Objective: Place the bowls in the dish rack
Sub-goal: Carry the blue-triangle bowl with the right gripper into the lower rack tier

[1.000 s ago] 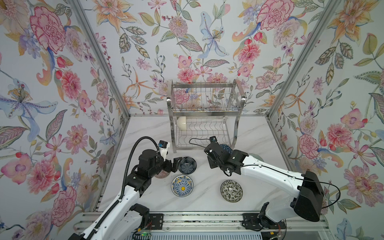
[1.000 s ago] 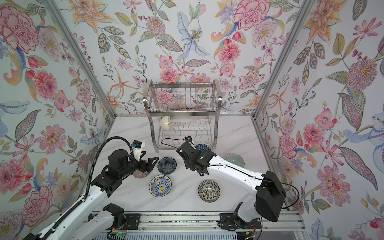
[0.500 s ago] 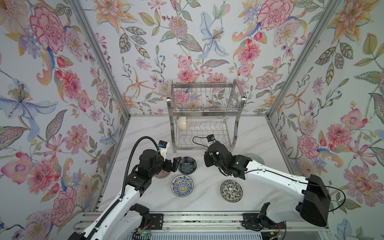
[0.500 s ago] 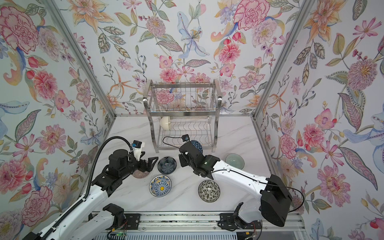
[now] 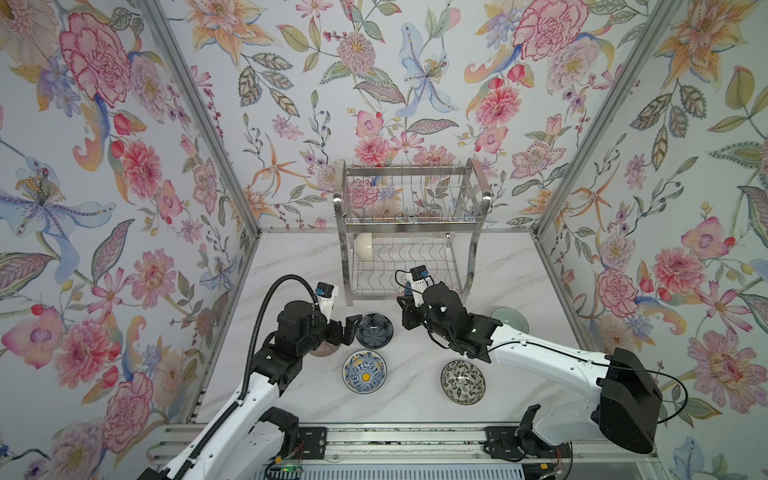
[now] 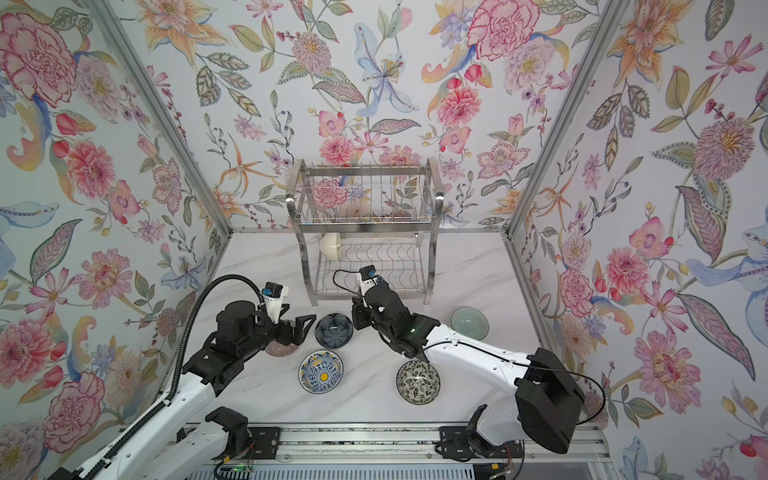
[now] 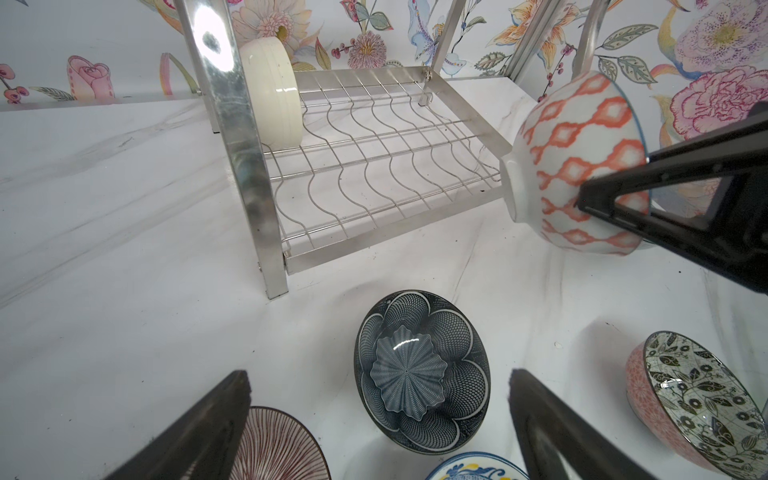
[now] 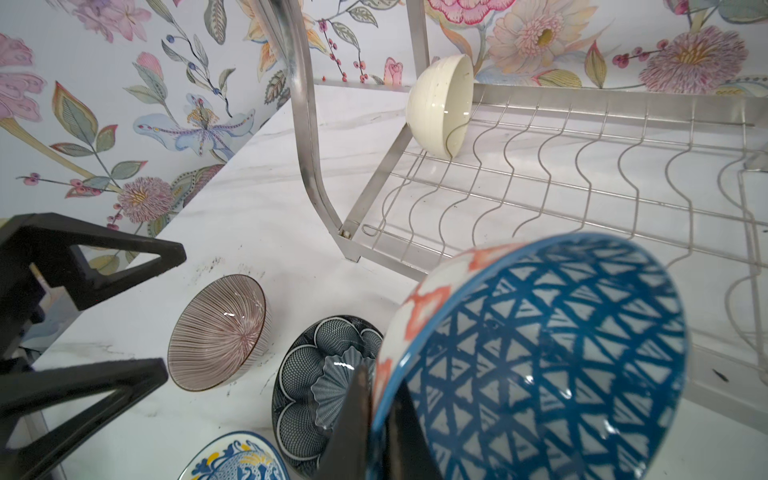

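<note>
1. The dish rack (image 5: 411,227) is shiny stainless steel in two tiers. It has flat bent side frames, straight wires above and wavy wires on the lower shelf. It stands at the back of the white marble-look tabletop (image 5: 415,409).
2. The cream bowl (image 5: 364,246), glossy and faintly ridged, stands on edge at the left end of the lower shelf.
3. The right gripper (image 8: 376,399) is clenched on the rim of the blue lattice bowl (image 8: 540,353), one black finger inside and one outside. The bowl is tipped on its side, clear of the table, just in front of the lower shelf. Its glazed inside is a blue triangle lattice; its outside has orange diamonds on white.
4. The left gripper (image 7: 379,376) is released, with its jaws spread wide and nothing between them. It is just beside the navy bowl (image 5: 374,330) and partly over the mauve bowl (image 8: 216,332).
5. Five bowls sit upright on the table:
   - the navy bowl is scalloped like a flower, with fine mesh
   - the mauve bowl has thin radial ribs
   - the yellow-centred bowl (image 5: 364,371) has blue scrollwork
   - the leafy bowl (image 5: 462,381) is black and white inside and pink outside
   - the pale green bowl (image 5: 510,320) is smooth and plain
</note>
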You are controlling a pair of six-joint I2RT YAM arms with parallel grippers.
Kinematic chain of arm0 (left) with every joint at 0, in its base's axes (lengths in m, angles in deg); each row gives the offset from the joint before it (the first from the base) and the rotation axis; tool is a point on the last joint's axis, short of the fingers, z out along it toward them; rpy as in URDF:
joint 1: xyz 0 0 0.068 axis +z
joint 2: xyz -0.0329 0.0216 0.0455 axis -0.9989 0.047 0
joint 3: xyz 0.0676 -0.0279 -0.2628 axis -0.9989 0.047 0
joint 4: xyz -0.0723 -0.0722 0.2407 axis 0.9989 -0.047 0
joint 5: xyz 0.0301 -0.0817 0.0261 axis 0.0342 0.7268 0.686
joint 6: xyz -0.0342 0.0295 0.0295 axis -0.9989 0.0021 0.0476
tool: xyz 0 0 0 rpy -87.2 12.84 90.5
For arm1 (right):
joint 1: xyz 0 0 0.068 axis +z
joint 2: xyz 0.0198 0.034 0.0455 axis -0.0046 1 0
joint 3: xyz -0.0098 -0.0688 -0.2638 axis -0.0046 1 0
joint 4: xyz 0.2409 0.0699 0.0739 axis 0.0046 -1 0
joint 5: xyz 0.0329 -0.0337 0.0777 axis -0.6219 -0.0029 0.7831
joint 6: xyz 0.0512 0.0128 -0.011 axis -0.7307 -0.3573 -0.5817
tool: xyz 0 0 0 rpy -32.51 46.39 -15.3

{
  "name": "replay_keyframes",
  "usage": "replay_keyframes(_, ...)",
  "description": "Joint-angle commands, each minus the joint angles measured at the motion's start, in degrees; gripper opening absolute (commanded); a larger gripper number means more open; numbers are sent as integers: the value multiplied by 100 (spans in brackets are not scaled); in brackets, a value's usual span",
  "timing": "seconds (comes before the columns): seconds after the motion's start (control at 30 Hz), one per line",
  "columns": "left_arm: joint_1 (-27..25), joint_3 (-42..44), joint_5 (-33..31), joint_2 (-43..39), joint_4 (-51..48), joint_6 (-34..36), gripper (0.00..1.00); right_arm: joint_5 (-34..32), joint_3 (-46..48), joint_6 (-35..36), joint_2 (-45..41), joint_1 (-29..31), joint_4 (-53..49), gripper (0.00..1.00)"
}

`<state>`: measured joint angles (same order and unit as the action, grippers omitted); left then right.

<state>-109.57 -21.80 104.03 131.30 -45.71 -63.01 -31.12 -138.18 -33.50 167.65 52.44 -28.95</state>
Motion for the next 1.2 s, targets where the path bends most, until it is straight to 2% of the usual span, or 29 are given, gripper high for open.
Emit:
replay_keyframes(0.0,-33,132,128,-128,203,146,99,291,110,-121,22,-113,1016,2)
replay_keyframes(0.27,-33,180,153,-224,288,176,99,804,277,-599,246,-395,2000,1)
replay_keyframes(0.6,-38,220,215,-254,354,164,99,1375,283,-1650,922,-756,3477,0)
replay_keyframes(1.0,-37,252,221,-311,400,147,99,1978,-21,-2694,1842,-1081,4576,0)
replay_keyframes(1.17,-33,268,226,-349,428,134,99,2293,-322,-3000,2210,-1227,4728,0)
